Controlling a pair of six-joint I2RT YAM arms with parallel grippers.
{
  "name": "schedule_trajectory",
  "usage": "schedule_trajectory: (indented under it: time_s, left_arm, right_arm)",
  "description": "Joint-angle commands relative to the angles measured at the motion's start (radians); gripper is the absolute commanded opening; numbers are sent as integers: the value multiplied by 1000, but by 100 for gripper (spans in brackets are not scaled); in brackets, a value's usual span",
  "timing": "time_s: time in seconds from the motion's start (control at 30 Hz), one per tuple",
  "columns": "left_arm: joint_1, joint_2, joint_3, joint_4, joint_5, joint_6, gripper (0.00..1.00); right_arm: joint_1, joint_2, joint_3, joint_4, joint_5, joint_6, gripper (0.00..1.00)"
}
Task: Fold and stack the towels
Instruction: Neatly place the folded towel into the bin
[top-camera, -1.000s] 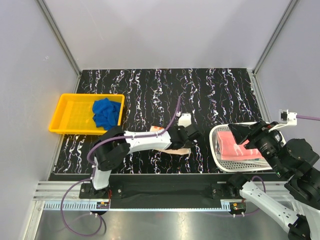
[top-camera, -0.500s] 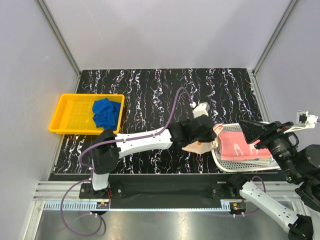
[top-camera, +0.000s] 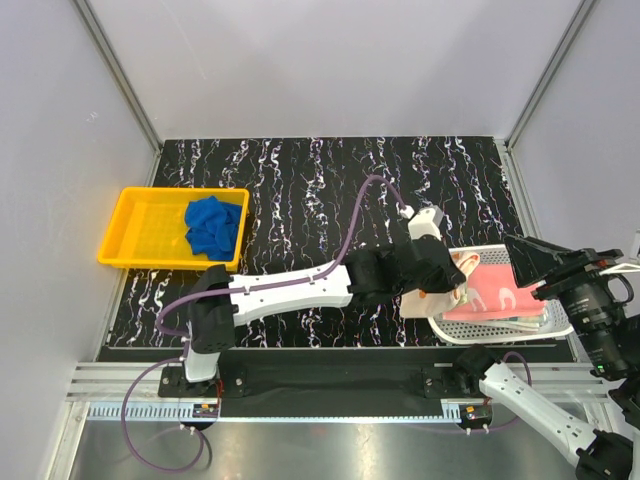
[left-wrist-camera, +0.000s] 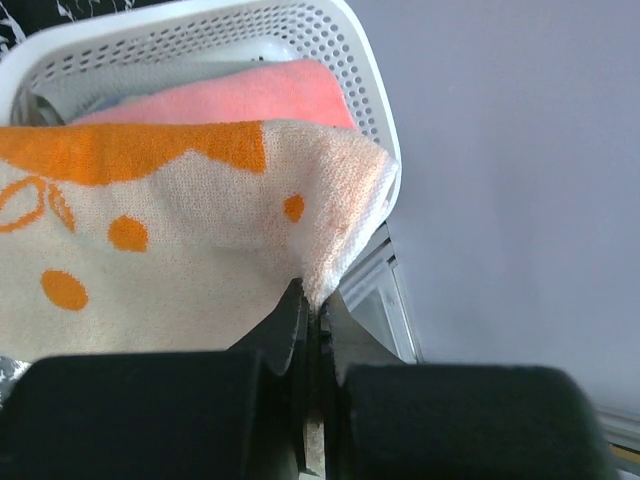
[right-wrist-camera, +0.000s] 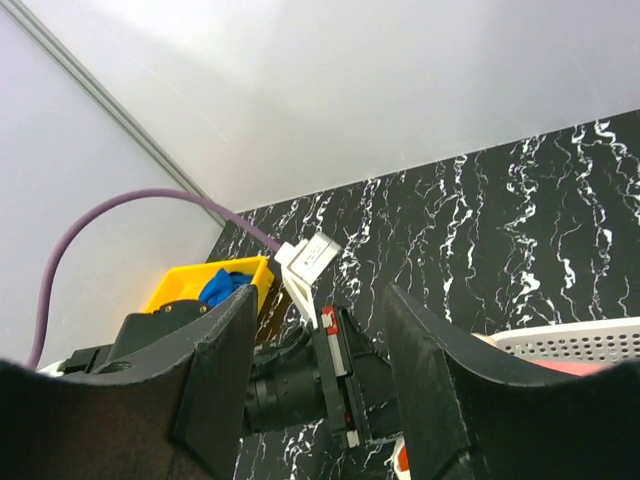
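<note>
Left pincer (left-wrist-camera: 312, 300): clenched on a corner of the orange-spotted towel (left-wrist-camera: 180, 240).
Orange-spotted towel: held over the white basket (left-wrist-camera: 355, 60), above a pink towel (left-wrist-camera: 250, 95).
Right pincer (right-wrist-camera: 320, 340): partly open, holding nothing.
Blue towel (top-camera: 214, 224): in the yellow tray (top-camera: 140, 240).

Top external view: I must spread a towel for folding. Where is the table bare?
Bare: the far table, from the yellow tray to the right wall. Crowded: the white basket, under the left gripper with its towel.

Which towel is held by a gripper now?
The cream towel with orange spots, pinched by the left gripper. The pink towel lies in the white basket, the blue towel in the yellow tray.
</note>
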Motion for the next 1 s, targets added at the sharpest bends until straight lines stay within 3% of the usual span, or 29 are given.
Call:
schedule_trajectory:
  time_s: [0.0, 0.23, 0.97]
  left_arm:
    - [-15, -6, 65, 17, -46, -47, 0]
    - [-29, 77, 262, -53, -32, -19, 0]
    - [-51, 161, 488, -122, -81, 21, 0]
  right_arm:
    - [6, -15, 34, 33, 51, -34, 61]
    - [6, -40, 40, 28, 66, -39, 61]
    - [8, -46, 80, -4, 67, -39, 61]
